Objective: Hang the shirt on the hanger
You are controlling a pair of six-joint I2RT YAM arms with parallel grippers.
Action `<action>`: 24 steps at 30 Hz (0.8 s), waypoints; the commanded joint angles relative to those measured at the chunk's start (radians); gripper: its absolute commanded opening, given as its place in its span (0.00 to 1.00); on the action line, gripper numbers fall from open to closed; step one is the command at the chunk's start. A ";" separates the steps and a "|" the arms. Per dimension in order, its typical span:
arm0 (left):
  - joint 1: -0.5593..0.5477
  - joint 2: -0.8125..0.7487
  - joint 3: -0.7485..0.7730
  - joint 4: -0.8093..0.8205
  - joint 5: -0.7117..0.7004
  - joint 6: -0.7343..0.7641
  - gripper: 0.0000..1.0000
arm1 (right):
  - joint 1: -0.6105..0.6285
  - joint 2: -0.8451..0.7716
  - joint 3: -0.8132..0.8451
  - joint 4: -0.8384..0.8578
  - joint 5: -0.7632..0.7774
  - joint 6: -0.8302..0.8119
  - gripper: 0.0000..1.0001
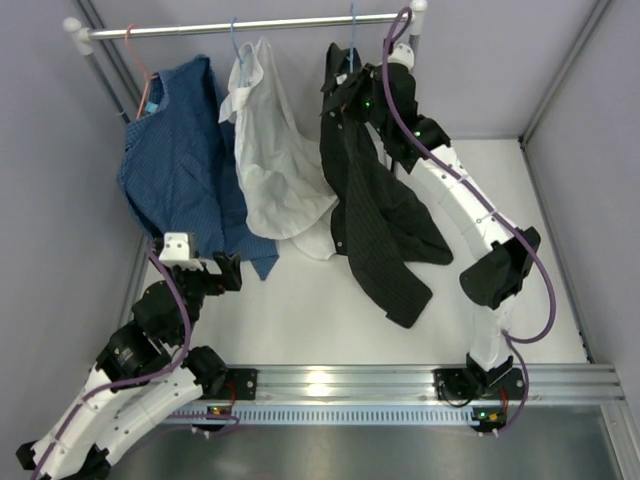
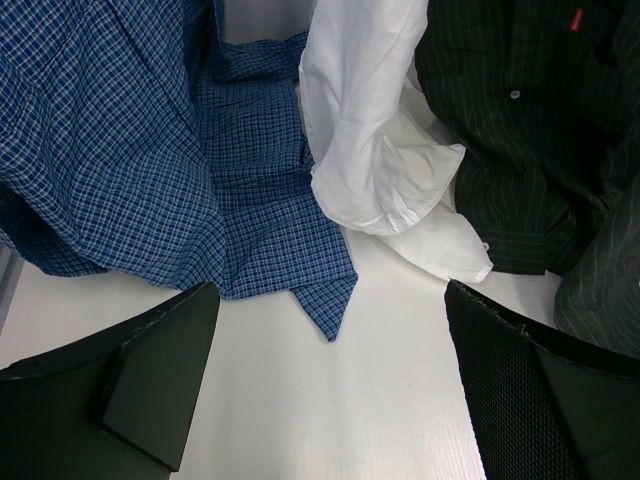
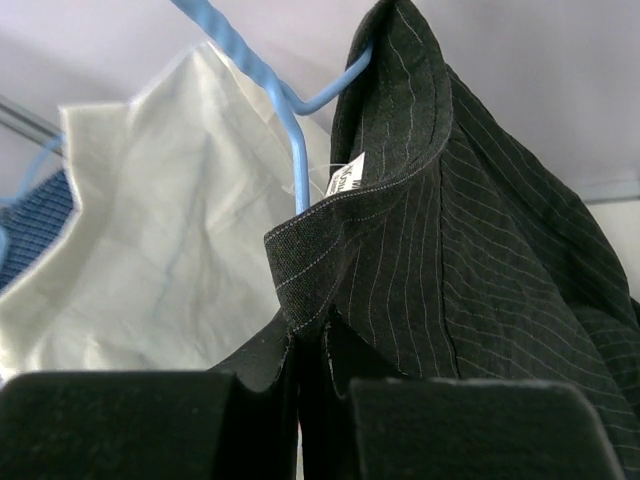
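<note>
Nearest the bases, the left gripper [image 2: 330, 400] hangs well above the table [image 1: 320, 320], jaws spread wide and nothing between them. It sits just short of the blue shirt's [image 1: 175, 170] hem, well apart from the shirt [image 1: 380, 220].

A strip of bare table runs between the hems and the near edge. One wall closes the left side right beside the blue shirt. On the right, more bare table lies past the right arm.

The shirt's tail and one sleeve lie on the table, touching the white shirt [image 1: 275, 160] on the left. The right arm runs up along its right side.

Farther back and higher, the right gripper [image 3: 318, 385] is closed to a narrow slit on a fold of the shirt just under the collar. The hanger [image 3: 290, 140] runs down inside that collar, right above the fingers.

At the back, one rail [image 1: 250, 25] carries three hangers, each with one shirt: a pink hanger [image 1: 145, 75], a blue hanger [image 1: 233, 40], and the hanger itself, closest to the rail's right post.
</note>
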 commanded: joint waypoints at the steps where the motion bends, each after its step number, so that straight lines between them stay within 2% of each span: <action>1: 0.015 -0.013 -0.007 0.046 -0.010 -0.005 0.98 | -0.008 -0.045 -0.080 0.143 -0.034 0.015 0.00; 2: 0.021 -0.013 -0.007 0.046 -0.010 -0.005 0.98 | -0.008 -0.064 -0.104 0.187 -0.043 0.013 0.01; 5: 0.027 -0.013 -0.008 0.046 -0.007 -0.005 0.98 | -0.010 -0.081 -0.143 0.204 -0.060 0.000 0.32; 6: 0.028 -0.012 -0.008 0.048 -0.007 -0.005 0.98 | -0.010 -0.088 -0.148 0.206 -0.061 -0.014 0.59; 8: 0.033 -0.012 -0.008 0.048 -0.007 -0.005 0.98 | -0.011 -0.115 -0.154 0.206 -0.063 -0.029 0.91; 9: 0.035 -0.012 -0.007 0.048 -0.009 -0.005 0.98 | -0.011 -0.130 -0.166 0.204 -0.065 -0.046 0.99; 13: 0.061 -0.006 -0.005 0.046 -0.023 -0.012 0.98 | -0.022 -0.244 -0.264 0.200 -0.066 -0.102 0.99; 17: 0.155 -0.004 -0.002 0.046 -0.036 -0.026 0.98 | -0.028 -0.476 -0.460 0.186 -0.063 -0.219 0.99; 20: 0.206 0.000 -0.002 0.043 -0.055 -0.037 0.98 | -0.028 -0.657 -0.716 0.108 -0.005 -0.339 0.99; 23: 0.216 0.019 0.007 0.023 -0.081 -0.044 0.98 | -0.028 -0.848 -0.886 0.031 0.098 -0.414 1.00; 24: 0.216 0.026 0.010 0.014 -0.104 -0.047 0.98 | -0.028 -0.899 -0.996 0.014 0.131 -0.454 0.99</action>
